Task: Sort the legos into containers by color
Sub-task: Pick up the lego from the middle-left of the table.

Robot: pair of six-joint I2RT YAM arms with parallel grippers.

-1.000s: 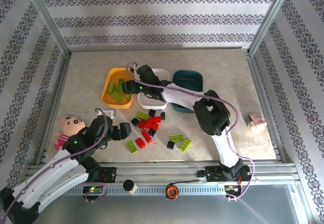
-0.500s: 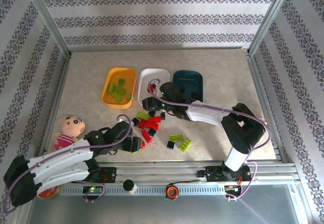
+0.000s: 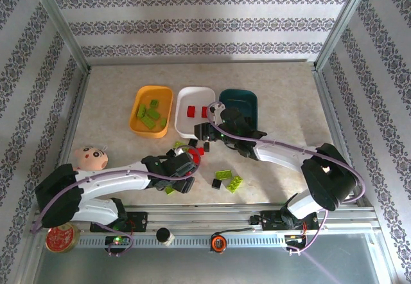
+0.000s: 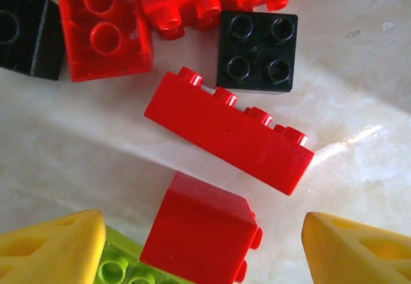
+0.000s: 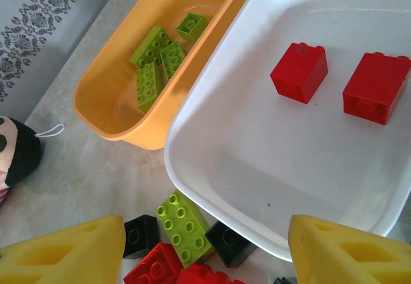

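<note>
I am watching the left gripper [image 4: 205, 248] hanging low over the loose pile [image 3: 191, 157] on the near side of the white tray [image 5: 192, 168]. Its fingers are standing apart with a red brick [image 4: 199, 236] lying on its side between them, nothing clamped yet. A lime brick [image 4: 119, 270] is touching that red one and sitting partly under one finger, and a long red brick [image 4: 228, 139] is lying just beyond, so I am worrying that closing from here will pinch the lime piece too, or twist the red one out and scatter its neighbours. Over the white tray's near rim the right gripper [image 5: 205, 252] is hovering, fingers wide and holding nothing; with both arms working this close, I am judging a clash possible if the left one lifts toward the tray. Inside the tray two red bricks [image 5: 299, 72] are lying apart. To its left the orange-yellow tray [image 5: 103, 110] is holding lime bricks [image 5: 157, 56], and to its right is the teal tray [image 3: 247, 101].
</note>
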